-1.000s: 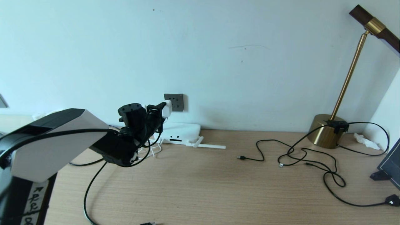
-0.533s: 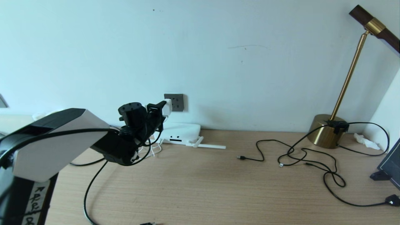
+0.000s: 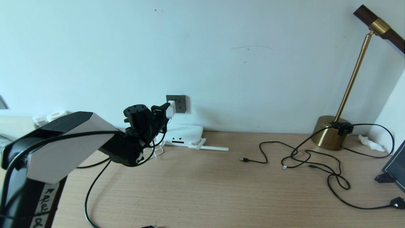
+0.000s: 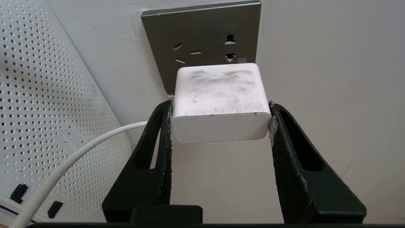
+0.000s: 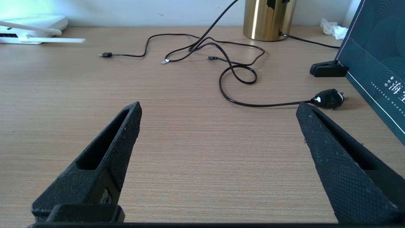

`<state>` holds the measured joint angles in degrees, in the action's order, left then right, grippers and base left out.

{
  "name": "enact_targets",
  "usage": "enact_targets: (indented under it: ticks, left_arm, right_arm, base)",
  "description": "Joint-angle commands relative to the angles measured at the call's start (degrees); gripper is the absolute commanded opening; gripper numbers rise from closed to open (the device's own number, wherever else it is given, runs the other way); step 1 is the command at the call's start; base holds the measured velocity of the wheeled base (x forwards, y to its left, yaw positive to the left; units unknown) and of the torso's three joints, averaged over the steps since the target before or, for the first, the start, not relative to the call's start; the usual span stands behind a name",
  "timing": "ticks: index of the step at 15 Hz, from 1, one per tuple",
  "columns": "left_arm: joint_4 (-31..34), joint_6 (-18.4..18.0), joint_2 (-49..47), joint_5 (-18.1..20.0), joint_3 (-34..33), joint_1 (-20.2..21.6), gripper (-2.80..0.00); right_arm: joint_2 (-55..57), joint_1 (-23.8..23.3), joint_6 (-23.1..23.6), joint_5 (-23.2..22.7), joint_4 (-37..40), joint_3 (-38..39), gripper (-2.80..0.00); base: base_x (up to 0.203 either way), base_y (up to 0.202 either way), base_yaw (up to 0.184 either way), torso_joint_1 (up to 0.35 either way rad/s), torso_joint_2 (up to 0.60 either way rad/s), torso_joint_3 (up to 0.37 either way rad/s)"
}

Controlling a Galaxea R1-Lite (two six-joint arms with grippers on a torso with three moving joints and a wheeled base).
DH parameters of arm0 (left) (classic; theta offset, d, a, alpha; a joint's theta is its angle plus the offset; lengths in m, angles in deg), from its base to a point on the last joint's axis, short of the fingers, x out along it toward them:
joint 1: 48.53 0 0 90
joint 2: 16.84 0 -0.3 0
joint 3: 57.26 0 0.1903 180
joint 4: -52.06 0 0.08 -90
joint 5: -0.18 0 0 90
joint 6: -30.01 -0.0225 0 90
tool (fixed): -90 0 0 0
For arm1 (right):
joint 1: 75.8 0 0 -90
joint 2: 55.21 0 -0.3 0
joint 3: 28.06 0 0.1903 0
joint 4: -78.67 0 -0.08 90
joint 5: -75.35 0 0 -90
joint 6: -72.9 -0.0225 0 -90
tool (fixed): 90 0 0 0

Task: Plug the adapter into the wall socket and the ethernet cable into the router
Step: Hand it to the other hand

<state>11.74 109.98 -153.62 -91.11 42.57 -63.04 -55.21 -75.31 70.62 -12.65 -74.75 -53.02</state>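
Only wristward: adapter meets socket.

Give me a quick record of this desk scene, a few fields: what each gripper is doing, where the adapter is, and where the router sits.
left gripper: shut on the adapter, at the wall socket
adapter seated: cannot tell, a bare prong shows at its front
right gripper: open, empty, low over the desk
router: on the desk below the socket, against the wall

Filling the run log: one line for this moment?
left hand: grips adapter | adapter: at wall socket, not seated | right hand: open, idle
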Motion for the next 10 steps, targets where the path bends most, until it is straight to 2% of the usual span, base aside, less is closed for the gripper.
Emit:
enact_targets:
  ticks: [1,5,10]
  left_arm:
    - [-0.3,0.5,-0.3,0.0,0.0,0.0,-2.80]
    - [0.1,0.5,0.7,-0.2,-1.6,-0.2,-2.80]
    - [0.2,0.5,1.2,-2.3,-2.2,-0.6,-2.80]
  right_arm:
    - [0.0,0.0,-0.1,0.0,0.0,-0.1,0.00]
    - [0.0,0.0,0.0,0.0,0.0,0.0,0.00]
    - [0.0,0.0,0.0,0.0,0.0,0.0,0.00]
  base:
    - [0.000,0.000,0.000,0.000,0.00,0.000]
    - [0.000,0.000,0.000,0.000,0.00,0.000]
    - [0.000,0.000,0.000,0.000,0.00,0.000]
